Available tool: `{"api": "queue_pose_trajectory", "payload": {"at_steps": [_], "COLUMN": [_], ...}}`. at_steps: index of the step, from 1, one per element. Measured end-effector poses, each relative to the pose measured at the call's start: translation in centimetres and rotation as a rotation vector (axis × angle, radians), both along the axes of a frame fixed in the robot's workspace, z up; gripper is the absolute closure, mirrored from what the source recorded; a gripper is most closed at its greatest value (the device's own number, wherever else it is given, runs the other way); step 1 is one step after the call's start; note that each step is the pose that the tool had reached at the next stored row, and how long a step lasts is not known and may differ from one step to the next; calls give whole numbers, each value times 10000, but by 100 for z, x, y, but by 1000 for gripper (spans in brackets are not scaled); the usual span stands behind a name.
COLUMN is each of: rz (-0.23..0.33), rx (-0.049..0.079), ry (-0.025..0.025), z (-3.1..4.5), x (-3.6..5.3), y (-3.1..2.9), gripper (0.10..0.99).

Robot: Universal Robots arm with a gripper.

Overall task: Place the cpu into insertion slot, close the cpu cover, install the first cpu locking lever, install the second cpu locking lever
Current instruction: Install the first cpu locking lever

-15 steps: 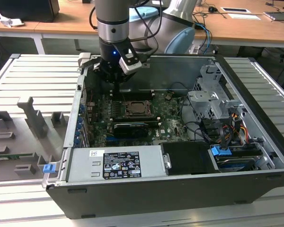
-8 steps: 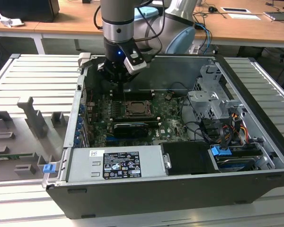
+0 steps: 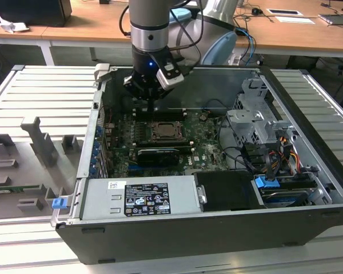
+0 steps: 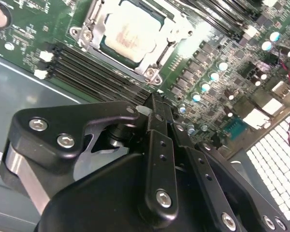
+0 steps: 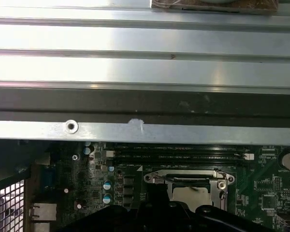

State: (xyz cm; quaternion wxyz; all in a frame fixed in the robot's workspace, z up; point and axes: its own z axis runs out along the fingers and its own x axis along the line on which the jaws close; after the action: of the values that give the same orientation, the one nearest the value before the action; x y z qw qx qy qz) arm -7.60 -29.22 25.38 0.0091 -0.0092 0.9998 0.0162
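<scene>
The cpu [image 4: 129,33] lies pale and flat in the insertion slot [image 3: 169,132] on the green board of the open computer case. The silver cpu cover [image 4: 153,62] lies down around it, its window framing the chip. In the first wrist view the cpu [image 5: 187,194] shows under the cover's edge [image 5: 183,175]. My gripper [image 3: 151,109] hangs above the board just beyond the socket, over the long black memory slots [image 4: 87,65], toward the case's far wall. The gripper [image 4: 157,99] has its fingers together with nothing between them.
A grey power supply box [image 3: 140,197] fills the case's near side. A metal drive cage [image 3: 254,123] and coloured cables [image 3: 274,154] crowd the exterior view's right. The case wall [image 5: 145,130] runs close behind the memory slots. Grey fixtures [image 3: 34,154] stand outside on the left.
</scene>
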Motion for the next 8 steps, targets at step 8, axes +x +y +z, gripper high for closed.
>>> {"api": "queue_pose_trajectory", "payload": {"at_steps": [8], "rz": [1], "rx": [0], "ry": [-1], "z": [-2], "x": [135], "y": [0], "gripper": [980]}}
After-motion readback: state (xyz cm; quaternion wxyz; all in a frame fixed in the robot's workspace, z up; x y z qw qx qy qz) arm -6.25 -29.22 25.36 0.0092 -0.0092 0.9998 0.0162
